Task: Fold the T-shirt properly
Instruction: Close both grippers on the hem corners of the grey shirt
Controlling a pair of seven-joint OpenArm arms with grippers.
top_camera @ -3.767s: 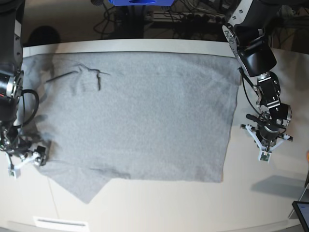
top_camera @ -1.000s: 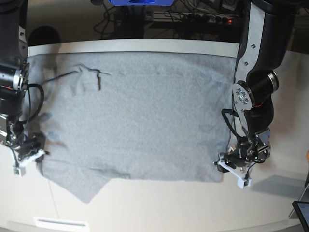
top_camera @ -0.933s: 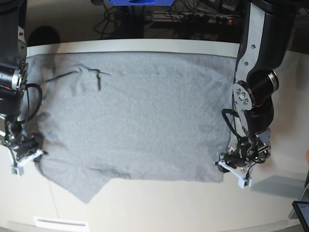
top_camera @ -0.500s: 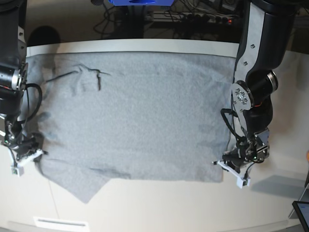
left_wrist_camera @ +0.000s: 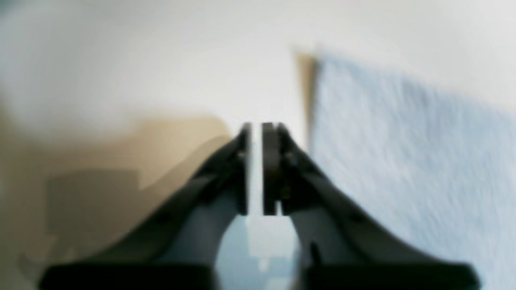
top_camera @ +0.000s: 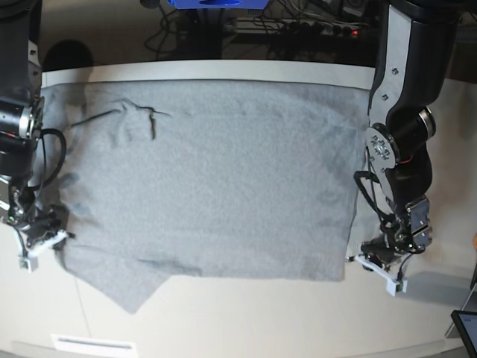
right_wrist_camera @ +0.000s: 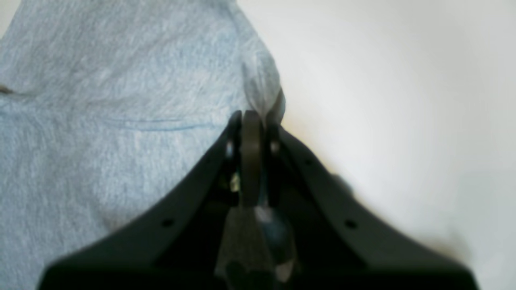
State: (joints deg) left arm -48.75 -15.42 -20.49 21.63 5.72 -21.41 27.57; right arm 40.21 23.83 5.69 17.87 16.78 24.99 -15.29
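A pale, off-white table (top_camera: 246, 321) fills most of the base view, its far edge (top_camera: 209, 71) running straight across the top. Behind it the room is dark, with a tangle of black cables (top_camera: 298, 30) and a blue frame (top_camera: 216, 4) at the top edge. A corner of a dark screen (top_camera: 466, 328) shows at the lower right, and soft shadows lie on the tabletop there.

Both arms black-shelled. Left arm (top_camera: 406, 89): light grey side plate with small screw holes, round silver joint disc behind the claw, black cable loop running down to the wrist. Left gripper (top_camera: 378, 268): black curved fingers (left_wrist_camera: 225, 169), white bracket at the tip. Right gripper (top_camera: 37, 242): same black fingers (right_wrist_camera: 201, 181), screw holes behind the pads, white bracket, black cable loop above.
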